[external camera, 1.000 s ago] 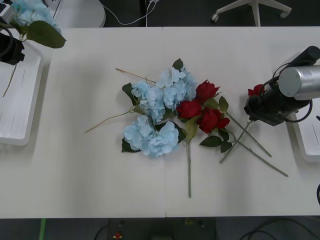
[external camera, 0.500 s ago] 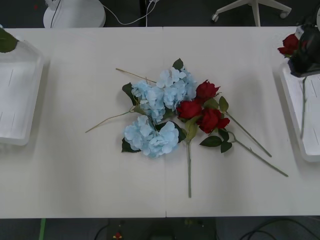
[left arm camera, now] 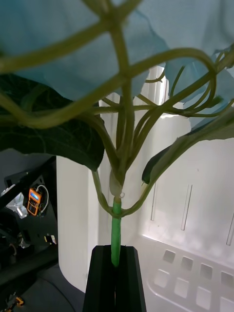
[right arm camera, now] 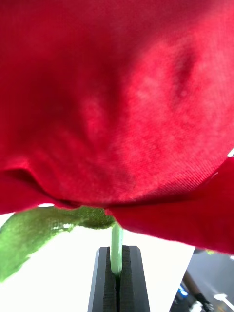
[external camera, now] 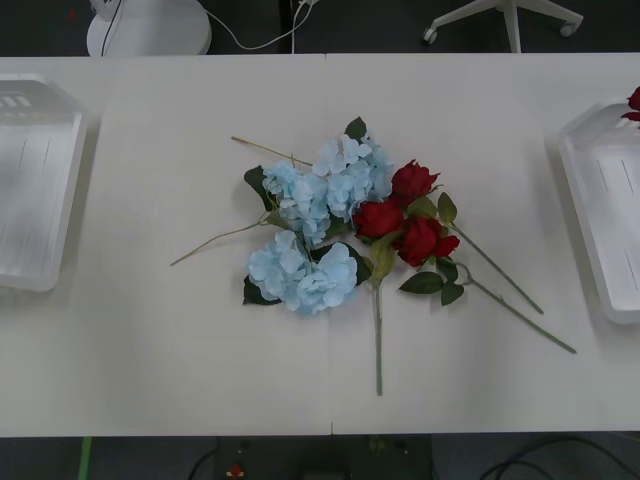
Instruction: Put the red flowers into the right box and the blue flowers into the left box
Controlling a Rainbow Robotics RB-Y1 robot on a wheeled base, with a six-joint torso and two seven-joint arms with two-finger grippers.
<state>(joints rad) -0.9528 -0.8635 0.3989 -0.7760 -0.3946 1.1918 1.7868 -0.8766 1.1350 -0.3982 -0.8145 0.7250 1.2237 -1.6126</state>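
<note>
At mid-table, three red roses (external camera: 405, 215) and a heap of blue hydrangeas (external camera: 315, 225) lie tangled together on the table (external camera: 150, 340), rose stems splayed toward the near edge and right, hydrangea stems toward the left. One more rose (right arm camera: 117, 97) is clenched by its stem in the right gripper (right arm camera: 116, 273), its bloom just showing over the far corner of the right box (external camera: 600, 215). A hydrangea (left arm camera: 117, 58) is pinched by its stem in the left gripper's (left arm camera: 116, 278) jaws, above the left box (external camera: 30, 190). Both arms appear to be at the delivery step: each flower must be lowered into its tray, then let go. From the front, both boxes look bare inside. Four blooms or more would then remain to sort.
</note>
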